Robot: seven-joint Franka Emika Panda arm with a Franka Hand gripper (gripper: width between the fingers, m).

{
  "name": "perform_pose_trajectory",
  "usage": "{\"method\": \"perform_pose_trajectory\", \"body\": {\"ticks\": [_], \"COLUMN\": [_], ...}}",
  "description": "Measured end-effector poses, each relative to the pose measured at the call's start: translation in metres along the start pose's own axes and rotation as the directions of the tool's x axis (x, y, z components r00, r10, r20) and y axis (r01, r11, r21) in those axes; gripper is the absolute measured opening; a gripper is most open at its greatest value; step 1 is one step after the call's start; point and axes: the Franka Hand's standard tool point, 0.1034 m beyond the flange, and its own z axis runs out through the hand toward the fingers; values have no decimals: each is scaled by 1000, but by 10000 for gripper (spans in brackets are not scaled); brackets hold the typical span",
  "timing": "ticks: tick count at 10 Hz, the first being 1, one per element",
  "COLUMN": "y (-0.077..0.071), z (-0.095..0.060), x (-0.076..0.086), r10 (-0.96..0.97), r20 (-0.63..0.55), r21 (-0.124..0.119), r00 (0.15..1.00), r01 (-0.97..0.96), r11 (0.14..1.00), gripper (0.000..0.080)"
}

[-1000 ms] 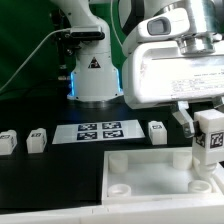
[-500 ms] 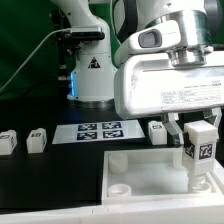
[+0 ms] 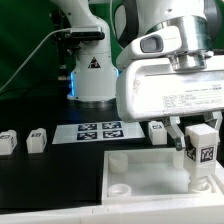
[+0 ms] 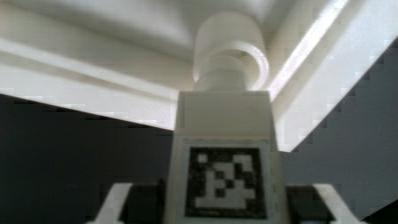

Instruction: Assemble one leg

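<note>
My gripper (image 3: 199, 128) is shut on a leg (image 3: 203, 152), a white block-shaped peg with a black-and-white tag. It holds the leg upright over the near right corner of the large flat white board (image 3: 150, 172). In the wrist view the leg (image 4: 226, 140) stands between my fingers (image 4: 125, 200), its round tip at the board's corner socket (image 4: 231, 62). Whether the tip sits in the socket I cannot tell. Three more legs lie on the black table: two at the exterior view's left (image 3: 8, 142) (image 3: 37, 139) and one (image 3: 156, 130) beside my gripper.
The marker board (image 3: 97, 131) lies flat behind the white board. The arm's white base (image 3: 92, 75) stands at the back. A round socket (image 3: 119, 187) shows at the white board's near left corner. The table's white front edge runs along the bottom.
My gripper with the leg moved toward the exterior view's left and slightly down, staying over the board's near right corner. In the last half second it barely moved.
</note>
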Motion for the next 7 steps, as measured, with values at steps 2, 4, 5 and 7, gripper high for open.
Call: {"method": "perform_pose_trajectory", "body": {"ticks": [2, 4, 5, 7], "y": [-1, -2, -2, -2], "z": [6, 10, 12, 16], "x": [-6, -10, -12, -10], "r10": [-4, -6, -8, -13], "r20": [8, 16, 19, -10], "r21": [1, 2, 3, 0], "r00": [1000, 1000, 1000, 1000], "r01": [4, 6, 8, 13], "r11": [1000, 1000, 1000, 1000], "gripper": [297, 297, 297, 297]}}
